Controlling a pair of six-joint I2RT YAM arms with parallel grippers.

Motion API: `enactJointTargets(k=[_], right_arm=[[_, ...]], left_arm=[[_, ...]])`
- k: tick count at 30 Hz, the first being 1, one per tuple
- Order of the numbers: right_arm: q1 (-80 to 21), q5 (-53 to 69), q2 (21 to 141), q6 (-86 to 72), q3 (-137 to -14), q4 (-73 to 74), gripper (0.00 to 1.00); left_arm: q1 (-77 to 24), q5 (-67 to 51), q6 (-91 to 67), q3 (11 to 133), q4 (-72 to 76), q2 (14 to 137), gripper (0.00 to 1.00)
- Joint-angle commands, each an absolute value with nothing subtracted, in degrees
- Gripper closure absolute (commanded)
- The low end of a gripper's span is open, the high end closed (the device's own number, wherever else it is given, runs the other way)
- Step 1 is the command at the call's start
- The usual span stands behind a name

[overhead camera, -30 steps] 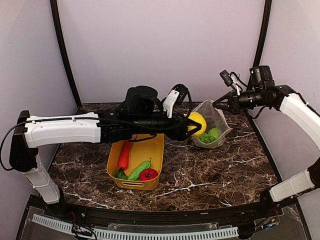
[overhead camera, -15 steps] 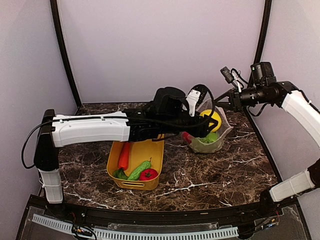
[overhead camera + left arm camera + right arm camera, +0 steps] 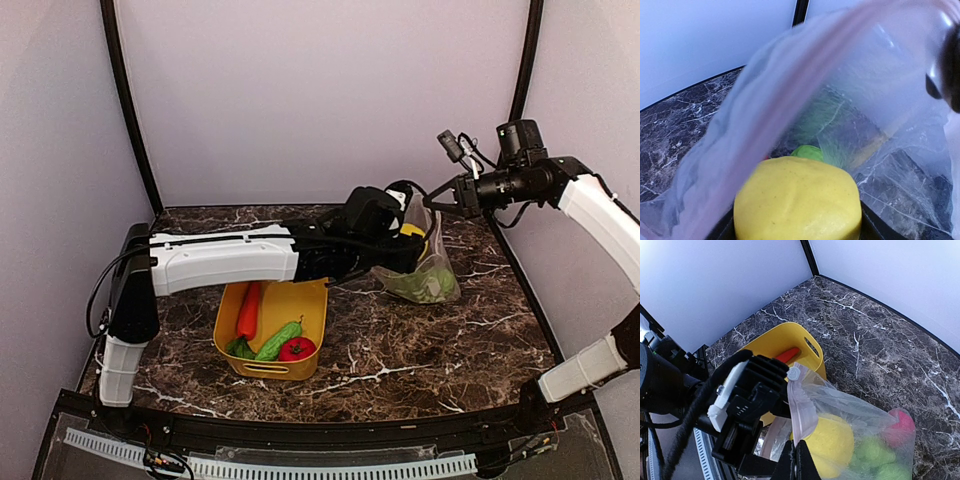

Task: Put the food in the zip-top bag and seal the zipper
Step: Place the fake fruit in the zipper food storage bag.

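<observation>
Pale lilac walls (image 3: pixel 320 100) close the cell on three sides, with black poles (image 3: pixel 125 110) curving up at the back corners. Below them lies the counter (image 3: pixel 420 350), dark brown marble with white veins.

The left arm (image 3: pixel 225 260) reaches from the left edge across to the back right. The right arm (image 3: pixel 600 215) comes in high from the right.

A yellow tub (image 3: pixel 295 300) stands left of centre on the counter. In it lie an orange-red carrot (image 3: pixel 248 310), a cucumber (image 3: pixel 278 340) and a red fruit (image 3: pixel 297 349).

The zip-top bag (image 3: pixel 430 280) sits at the back right, its base on the counter and its mouth lifted. The right tool (image 3: pixel 432 200) is pinched tight on the bag's upper edge. The left tool (image 3: pixel 410 240) is at the bag's mouth, its fingers clasping a yellow lemon (image 3: pixel 797 200) that is already between the bag's walls. Green pieces (image 3: pixel 872 452) and a pinkish-red fruit (image 3: pixel 900 425) lie at the bottom of the bag. The zipper (image 3: pixel 790 95), a thin pinkish strip, arches unsealed over the lemon.
</observation>
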State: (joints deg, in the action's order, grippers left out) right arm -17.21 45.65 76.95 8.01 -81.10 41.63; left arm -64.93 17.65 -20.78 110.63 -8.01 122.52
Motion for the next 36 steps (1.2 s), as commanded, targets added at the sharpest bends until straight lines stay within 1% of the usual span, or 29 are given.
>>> enactJointTargets(k=[1, 2, 6, 11, 15, 21, 26, 28, 29, 31, 33, 36], right_arm=[[-17.6, 46.5, 77.5, 6.9, -85.8, 41.2, 1.0], [-17.6, 46.0, 77.6, 6.9, -86.3, 41.3, 1.0], [-17.4, 44.7, 77.7, 6.8, -86.4, 41.2, 1.0], [-16.6, 44.2, 77.6, 6.4, -85.7, 40.4, 1.0], [-15.9, 42.4, 77.6, 6.7, -85.3, 40.3, 1.0], [-12.2, 34.6, 78.5, 8.9, -84.3, 37.6, 1.0], [-8.4, 26.4, 86.9, 12.2, -90.4, 37.5, 1.0], [-7.7, 28.3, 90.4, 11.1, -93.0, 40.7, 1.0], [-7.6, 31.4, 91.1, 11.0, -93.8, 42.6, 1.0], [-7.9, 36.4, 89.4, 9.4, -92.2, 42.3, 1.0], [-8.8, 36.9, 87.0, 8.5, -90.5, 41.2, 1.0], [-9.6, 36.3, 84.9, 8.6, -91.3, 42.3, 1.0]], left_arm=[[-63.9, 12.4, -20.8, 114.9, -5.5, 124.1, 0.25], [-63.8, 11.4, -20.9, 115.2, -4.7, 124.4, 0.21], [-63.7, 10.6, -20.1, 116.4, -5.5, 123.8, 0.17], [-63.7, 10.2, -19.6, 112.6, -3.2, 120.0, 0.16], [-63.9, 7.5, -19.2, 107.9, 0.6, 114.9, 0.18], [-65.2, 6.4, -16.5, 97.4, 7.4, 103.4, 0.2], [-65.2, 11.2, -17.1, 83.2, 12.2, 92.7, 0.21], [-65.2, 14.4, -16.9, 78.3, 11.7, 89.7, 0.21], [-65.2, 16.3, -16.8, 76.2, 10.9, 88.9, 0.21], [-65.2, 18.2, -16.7, 73.3, 7.9, 86.7, 0.21], [-65.2, 19.8, -17.3, 70.5, 5.1, 84.5, 0.21], [-65.2, 22.4, -18.2, 67.0, -0.2, 81.3, 0.21]])
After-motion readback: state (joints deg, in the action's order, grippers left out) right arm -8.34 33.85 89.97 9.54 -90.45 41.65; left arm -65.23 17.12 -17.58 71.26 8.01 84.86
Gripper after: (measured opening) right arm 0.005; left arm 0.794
